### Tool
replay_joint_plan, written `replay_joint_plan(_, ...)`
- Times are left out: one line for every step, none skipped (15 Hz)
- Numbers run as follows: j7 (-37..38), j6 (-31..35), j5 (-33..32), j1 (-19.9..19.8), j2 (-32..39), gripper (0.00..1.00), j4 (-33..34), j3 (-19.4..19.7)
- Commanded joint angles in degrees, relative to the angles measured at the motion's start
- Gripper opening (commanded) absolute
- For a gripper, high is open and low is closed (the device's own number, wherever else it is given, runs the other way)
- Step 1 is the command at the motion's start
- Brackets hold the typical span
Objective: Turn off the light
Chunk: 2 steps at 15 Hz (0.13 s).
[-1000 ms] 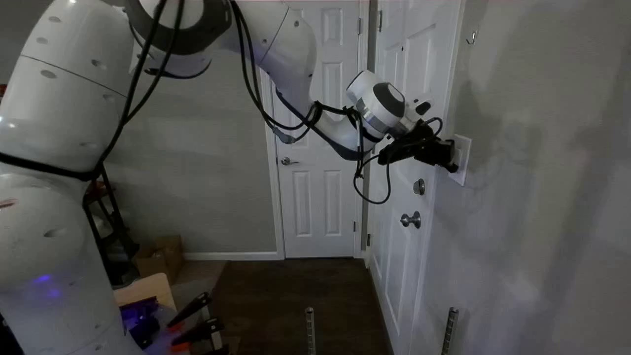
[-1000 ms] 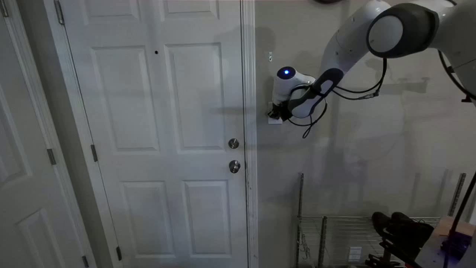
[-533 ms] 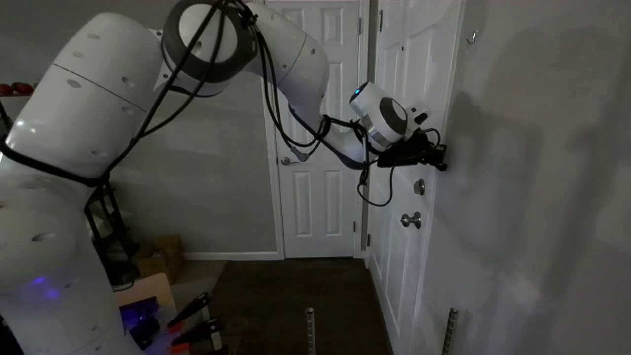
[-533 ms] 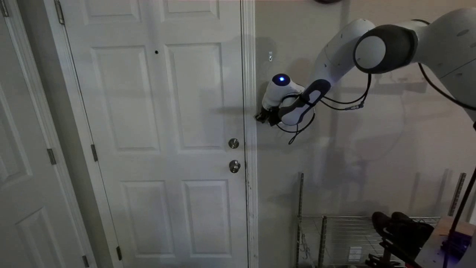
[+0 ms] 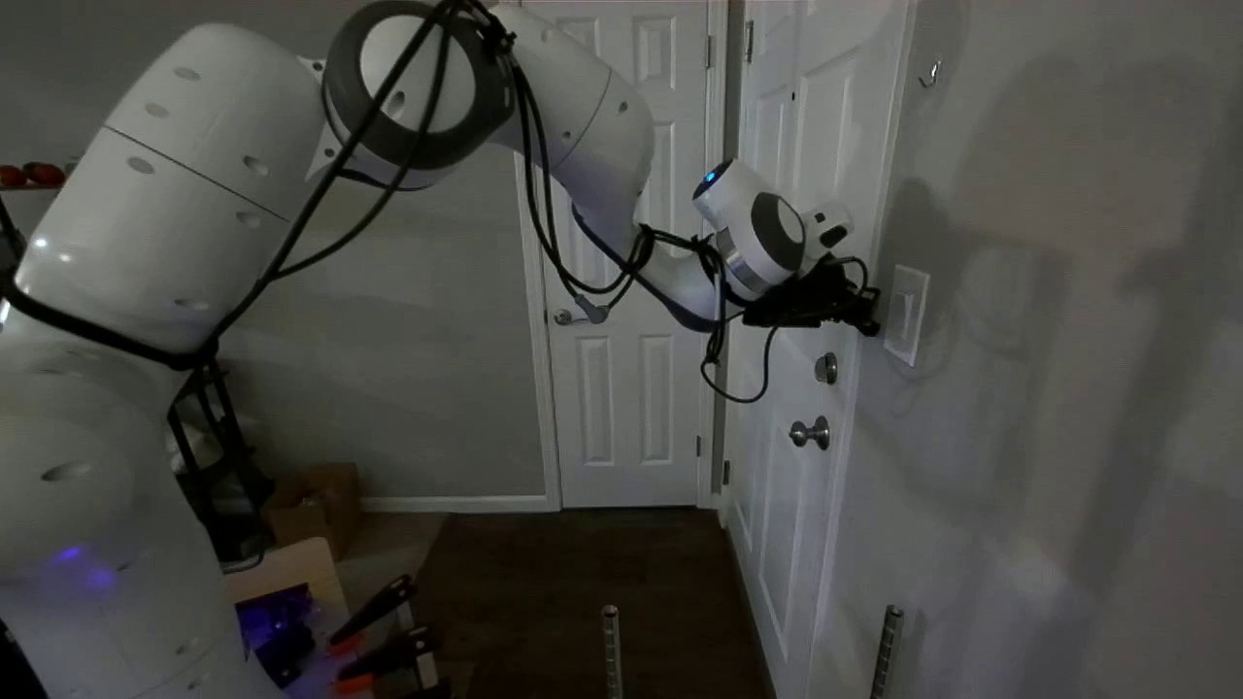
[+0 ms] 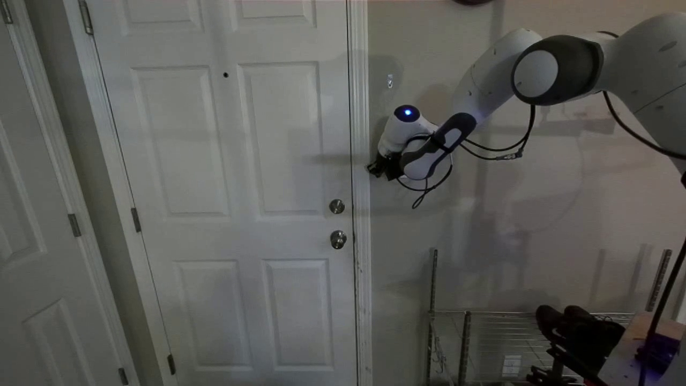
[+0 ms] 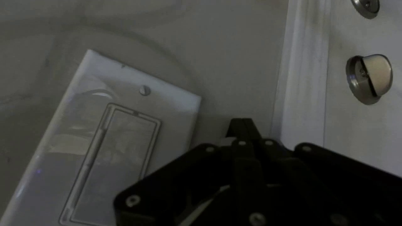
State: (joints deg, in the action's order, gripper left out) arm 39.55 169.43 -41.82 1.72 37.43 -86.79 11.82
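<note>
The light's switch is a white upright wall plate (image 5: 906,316) beside the white door. In the wrist view the switch plate (image 7: 125,150) fills the lower left, with its flat paddle and one screw showing. In an exterior view the arm hides almost all of it. My gripper (image 5: 869,325) is shut with nothing between its fingertips; it also shows in an exterior view (image 6: 372,170). In the wrist view its fingertips (image 7: 243,125) meet over the wall between the plate and the door frame, apart from the plate's paddle. Contact with the wall cannot be told. No lamp is in view.
The door frame (image 6: 360,214) stands close beside the gripper. The door has a deadbolt (image 5: 825,368) and a round knob (image 5: 809,433). A wall hook (image 6: 389,81) is above. A wire shelf (image 6: 493,321) with dark items stands below. Cables (image 5: 738,369) hang from the arm.
My gripper has moved off the front of the switch plate toward the door frame, and the arm has lowered slightly. The plate is now uncovered in an exterior view. The last half second shows little motion.
</note>
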Motion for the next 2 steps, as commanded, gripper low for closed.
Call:
replay_joint_plan(0.0,-0.1,0.0,0.0,-0.1,0.03,-0.1,-0.1)
replay_joint_plan(0.0,-0.1,0.0,0.1,-0.1,0.08,-0.1,-0.1)
